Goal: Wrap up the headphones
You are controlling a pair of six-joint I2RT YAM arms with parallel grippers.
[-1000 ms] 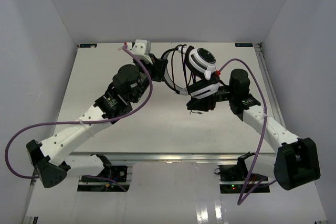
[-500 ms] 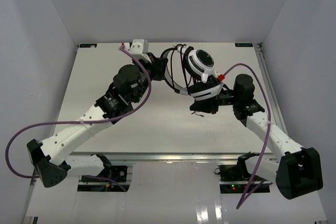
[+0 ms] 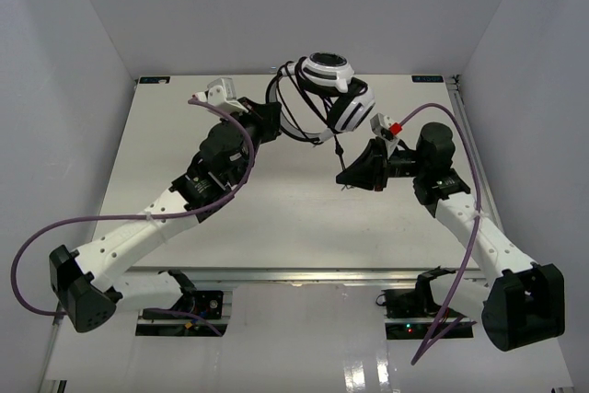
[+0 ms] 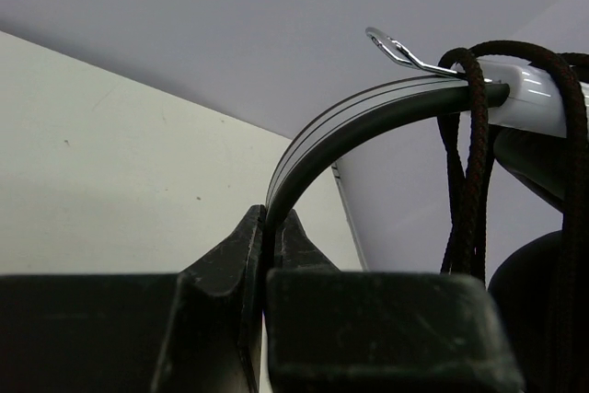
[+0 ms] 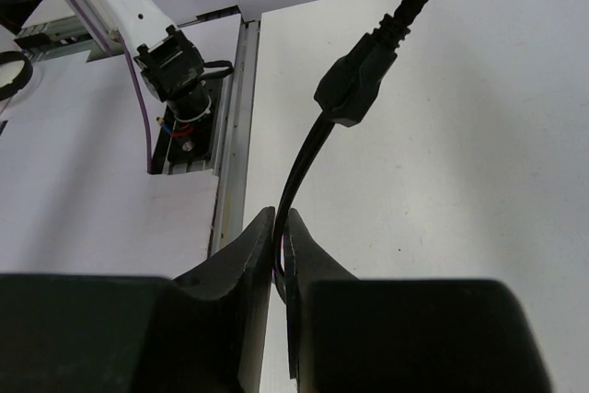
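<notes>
Left gripper (image 4: pixel 270 220) and right gripper (image 5: pixel 282 227) are both pinched shut, with the headphones (image 3: pixel 329 71) held up between them.
The left one is clamped on the black headband (image 4: pixel 350 121), where loops of thin black cable (image 4: pixel 469 163) hang round its white end. The right one nips that cable just below a chunky moulded joint (image 5: pixel 354 80). The earcups sit raised over the far side of the table (image 3: pixel 276 218).

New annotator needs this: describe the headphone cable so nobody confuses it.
Above the far edge of the white table, white-and-black headphones hang aloft. The cable is the thin black cord looped over their headband, running down into the shut jaws of the right gripper. The robot cables are thick and purple; this one is slim and black.
</notes>
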